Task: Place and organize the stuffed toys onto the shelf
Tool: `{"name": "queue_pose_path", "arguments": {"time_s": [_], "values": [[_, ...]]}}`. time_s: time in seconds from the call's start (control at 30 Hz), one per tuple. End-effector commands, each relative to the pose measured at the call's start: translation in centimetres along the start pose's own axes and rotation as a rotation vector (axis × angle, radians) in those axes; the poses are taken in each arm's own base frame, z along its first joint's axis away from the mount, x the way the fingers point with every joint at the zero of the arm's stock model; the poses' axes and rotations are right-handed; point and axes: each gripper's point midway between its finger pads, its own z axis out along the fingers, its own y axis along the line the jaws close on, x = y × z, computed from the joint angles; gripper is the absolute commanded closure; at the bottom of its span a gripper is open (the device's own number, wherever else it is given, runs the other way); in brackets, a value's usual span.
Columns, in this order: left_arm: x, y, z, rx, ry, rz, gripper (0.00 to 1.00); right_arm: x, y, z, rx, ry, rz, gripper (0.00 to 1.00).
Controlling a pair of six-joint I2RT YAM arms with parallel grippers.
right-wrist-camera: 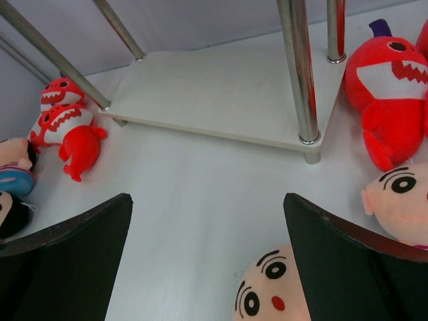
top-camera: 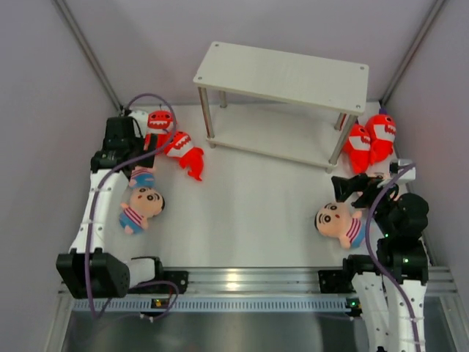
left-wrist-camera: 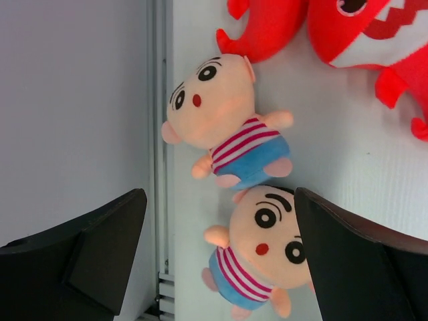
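Top external: I have the shelf (top-camera: 286, 73) at 12 o'clock on the table (top-camera: 249, 213). Every toy I can see lies on the table, none on the boards.

- **10 o'clock:** near the shelf's left front leg are two red ones touching, the far left shark (top-camera: 160, 121) with the near left shark (top-camera: 187, 152) at its 4 o'clock.
- **2 o'clock:** just beside the right front leg, the inner right shark (top-camera: 357, 147) and outer right shark (top-camera: 381, 134) are side by side, touching.
- **9 o'clock:** the near left doll (top-camera: 143, 207) lies face up. The far left doll (top-camera: 143, 177) is just past it toward 12, mostly hidden by my left arm.
- **4 o'clock:** the right doll (top-camera: 337, 221) lies face up, close to my right arm.

Left wrist: the left gripper (left-wrist-camera: 219, 197) is released, fingers spread wide, nothing in them. Both left dolls lie below it, close together. The near one's head sits beside the finger at 4 o'clock of the frame, and I can't tell whether they touch.

Right wrist: the right gripper (right-wrist-camera: 207, 200) is released too, wide and empty. The low doll face (right-wrist-camera: 271, 297) shows at 6 o'clock and the edge doll head (right-wrist-camera: 401, 200) at 3 o'clock. I can't tell which of these is the one seen from above. A shark is at 2 o'clock and the shelf's lower board at 12.
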Motion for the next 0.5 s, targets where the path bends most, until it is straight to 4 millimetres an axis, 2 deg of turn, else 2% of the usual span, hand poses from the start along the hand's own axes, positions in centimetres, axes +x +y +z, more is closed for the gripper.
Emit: {"name": "queue_pose_path", "arguments": {"time_s": [0.0, 0.03, 0.07, 0.1, 0.13, 0.17, 0.2, 0.23, 0.27, 0.3, 0.33, 0.37, 0.4, 0.47], "values": [[0.0, 1.6, 2.0, -0.06, 0.139, 0.052, 0.02, -2.3, 1.6, 0.3, -0.056, -0.021, -0.017, 0.04], [-0.4, 1.7, 2.9, -0.059, 0.151, 0.057, 0.02, -2.3, 1.5, 0.4, -0.056, -0.017, -0.019, 0.04], [0.1, 1.2, 5.0, -0.038, 0.205, 0.073, 0.02, -2.5, 1.6, 0.5, -0.057, -0.017, -0.027, 0.05], [-1.1, 1.8, 5.7, -0.039, 0.191, 0.055, 0.02, -2.4, 1.4, 0.9, -0.054, -0.006, -0.028, 0.05], [-1.3, 1.9, 6.7, -0.038, 0.205, 0.052, 0.02, -2.5, 1.3, 1.2, -0.051, -0.008, -0.03, 0.05], [-0.8, 1.5, 8.6, -0.028, 0.248, 0.047, 0.02, -2.5, 1.0, 1.6, -0.039, -0.004, -0.03, 0.05], [-0.8, 1.9, 9.5, -0.029, 0.26, 0.026, 0.02, -2.5, 0.8, 1.9, -0.034, -0.003, -0.03, 0.05], [-1.9, 2.4, 10.1, -0.034, 0.242, -0.005, 0.02, -2.5, 0.6, 2.2, -0.027, -0.003, -0.028, 0.05], [-1.1, 2.2, 11.8, -0.019, 0.278, -0.041, 0.02, -2.6, 0.5, 2.5, -0.023, -0.006, -0.026, 0.05], [-0.2, 3.8, 12.7, -0.039, 0.302, -0.089, 0.02, -2.3, 0.1, 3.1, -0.014, 0.009, -0.018, 0.06], [-0.2, 5.2, 13.2, -0.081, 0.309, -0.115, 0.02, -2.2, -0.1, 3.5, -0.009, 0.014, -0.012, 0.06], [1.1, 5.6, 14.4, -0.093, 0.352, -0.126, 0.02, -2.2, -0.1, 3.8, -0.009, 0.014, -0.012, 0.06], [1.6, 6.0, 14.8, -0.102, 0.365, -0.138, 0.02, -1.9, -0.4, 4.4, -0.005, 0.031, -0.005, 0.06], [2.8, 5.1, 16.2, -0.071, 0.402, -0.149, 0.02, -1.7, -0.7, 5.0, 0.004, 0.047, -0.008, 0.07]]}}
